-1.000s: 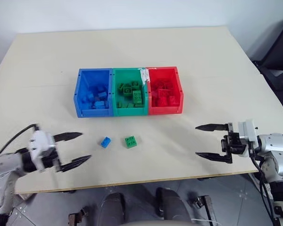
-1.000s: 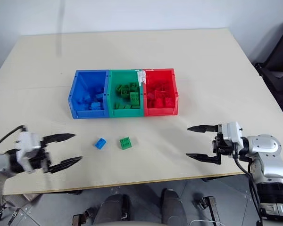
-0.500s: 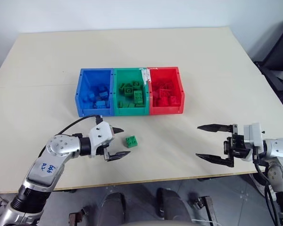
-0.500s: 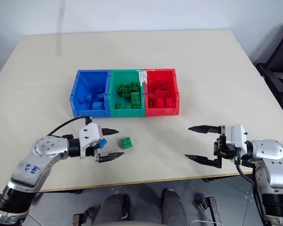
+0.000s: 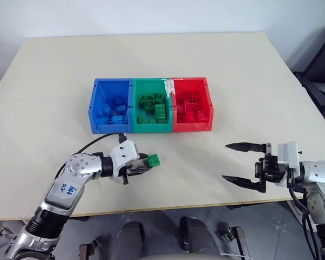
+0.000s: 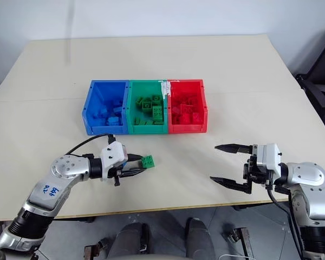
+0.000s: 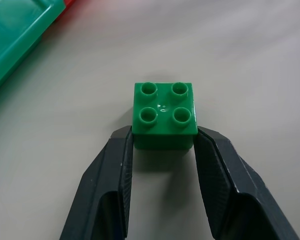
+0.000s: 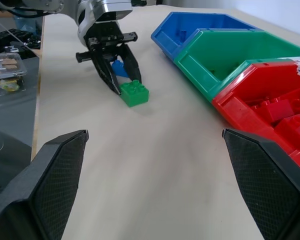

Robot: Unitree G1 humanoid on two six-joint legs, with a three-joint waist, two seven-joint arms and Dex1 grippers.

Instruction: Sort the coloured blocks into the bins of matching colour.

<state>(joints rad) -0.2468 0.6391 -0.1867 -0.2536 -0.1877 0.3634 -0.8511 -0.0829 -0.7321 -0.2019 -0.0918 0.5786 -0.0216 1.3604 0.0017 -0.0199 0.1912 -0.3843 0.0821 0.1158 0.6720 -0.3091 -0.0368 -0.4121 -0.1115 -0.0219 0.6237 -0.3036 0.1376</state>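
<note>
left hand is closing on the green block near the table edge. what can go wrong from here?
1. The left hand pinches the green block only at its near end, with the fingertips; it may pivot or slip out on lifting.
2. A blue block sits right behind that hand, seen from the right wrist; pulling back could knock it.
3. The green bin already holds many blocks, so a dropped block could bounce out.

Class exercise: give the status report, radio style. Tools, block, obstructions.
Left tool shut on green block, block on table. Right tool open, empty. Blue block behind left tool. Green bin unobstructed.

Green block [image 7: 164, 115], blue block [image 8: 119, 68]; blue [image 5: 110, 106], green [image 5: 151, 106], red bins [image 5: 192, 105].
</note>
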